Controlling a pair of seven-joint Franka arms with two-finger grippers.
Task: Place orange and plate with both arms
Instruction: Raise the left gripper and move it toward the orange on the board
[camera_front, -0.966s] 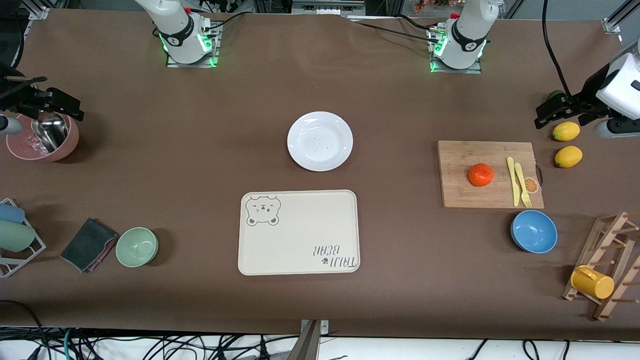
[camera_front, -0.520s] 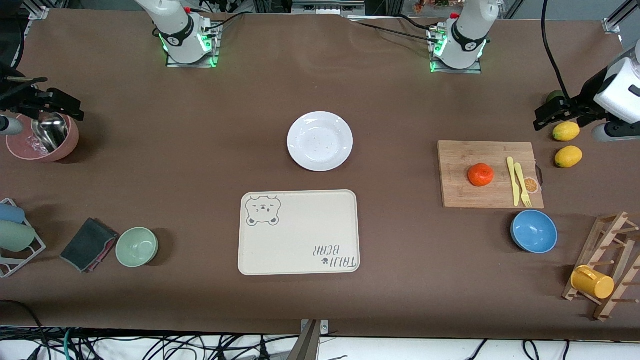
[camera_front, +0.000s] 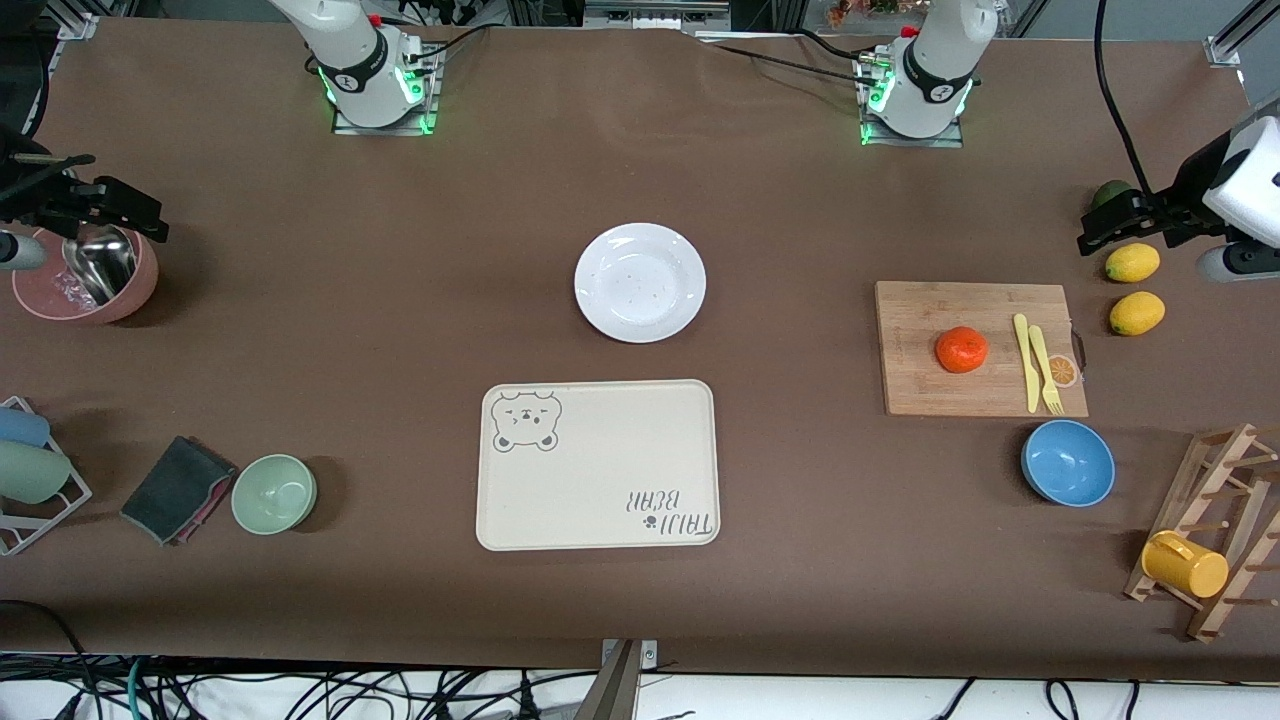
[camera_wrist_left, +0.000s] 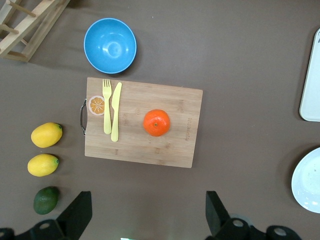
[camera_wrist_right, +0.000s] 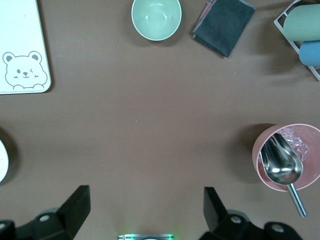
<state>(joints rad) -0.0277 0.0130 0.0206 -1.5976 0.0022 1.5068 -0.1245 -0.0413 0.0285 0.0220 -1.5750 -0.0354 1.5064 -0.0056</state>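
Observation:
The orange (camera_front: 962, 349) lies on a wooden cutting board (camera_front: 920, 370) toward the left arm's end of the table; it also shows in the left wrist view (camera_wrist_left: 156, 122). The white plate (camera_front: 640, 282) sits at the table's middle, farther from the front camera than the bear-printed tray (camera_front: 598, 465). Its edge shows in the left wrist view (camera_wrist_left: 307, 180). My left gripper (camera_front: 1100, 225) (camera_wrist_left: 146, 215) is open and empty, up over the table beside the lemons. My right gripper (camera_front: 110, 205) (camera_wrist_right: 145, 207) is open and empty, up beside a pink bowl.
A yellow knife and fork (camera_front: 1037, 362) lie on the board. Two lemons (camera_front: 1133, 263) and a dark green fruit (camera_front: 1108, 190) sit near the left gripper. Around stand a blue bowl (camera_front: 1068, 462), a mug rack (camera_front: 1210, 530), a green bowl (camera_front: 274, 493), a folded cloth (camera_front: 178, 489) and a pink bowl with a scoop (camera_front: 85, 275).
My left gripper has shifted slightly by the lemons, uncovering more of the dark green fruit. The right arm, orange and plate have not moved.

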